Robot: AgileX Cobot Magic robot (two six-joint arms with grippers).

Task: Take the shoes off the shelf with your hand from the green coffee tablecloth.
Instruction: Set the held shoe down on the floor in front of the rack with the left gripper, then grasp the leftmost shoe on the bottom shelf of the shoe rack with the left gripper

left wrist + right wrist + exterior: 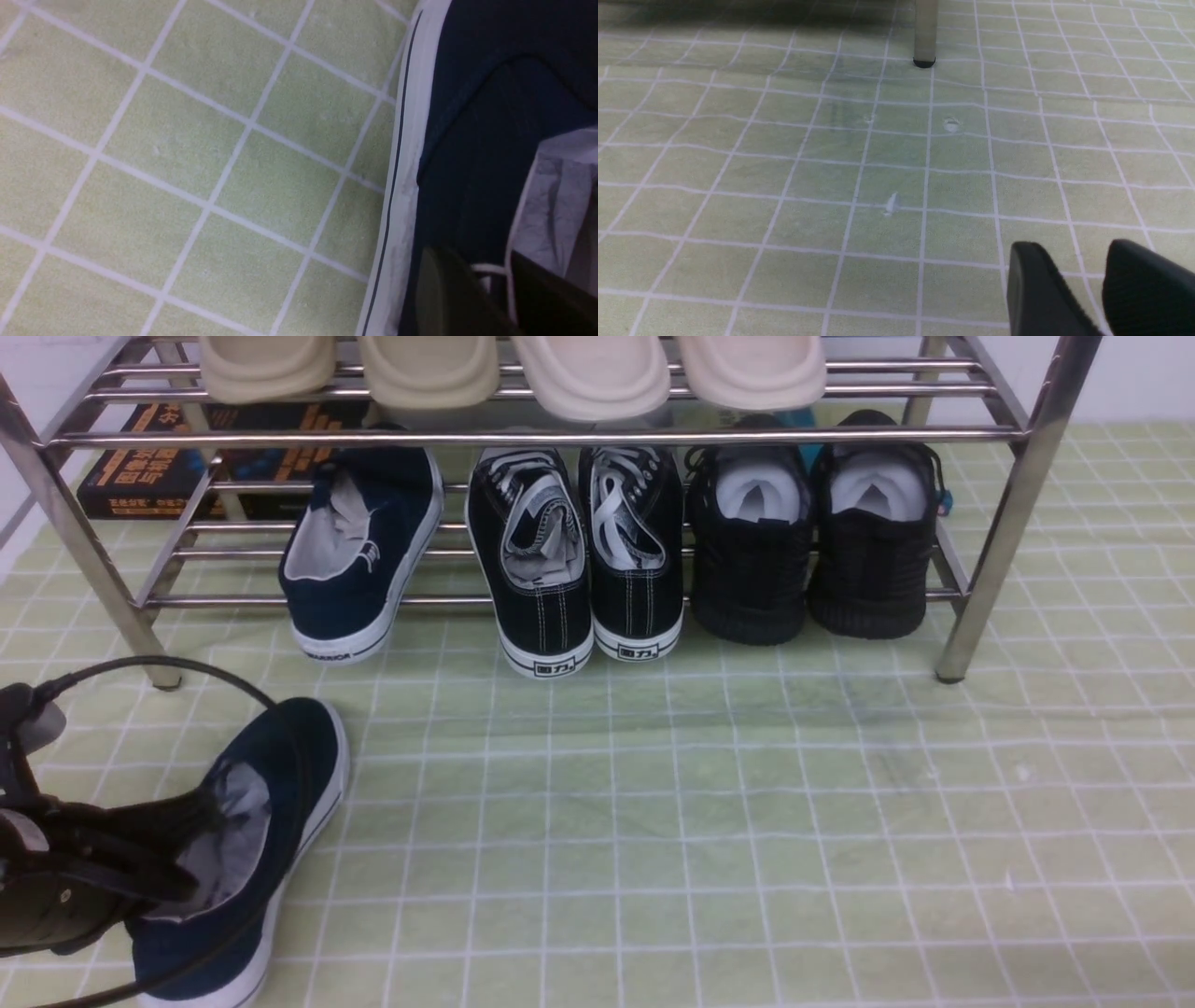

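front view: shows one of the shoes (299, 756), a navy slip-on, off the shelf (523, 436) and flat on the green coffee tablecloth (747, 821), near the shelf's left front leg. left wrist view: finds the left pincer (488, 275) at that shoe's heel, fingers (439, 298) straddling the collar; cannot tell whether clamped or let go. front view: places the second navy shoe (364, 551) on the lower tier, tilted, heel past the front bar, beside black lace-ups (574, 569) and black knit sneakers (812, 560). sets beige slippers (588, 373) on the upper tier. right wrist view: shows the right pincer (1076, 249) parted, gripping nothing, above bare cloth, well apart from a shelf leg (924, 32).
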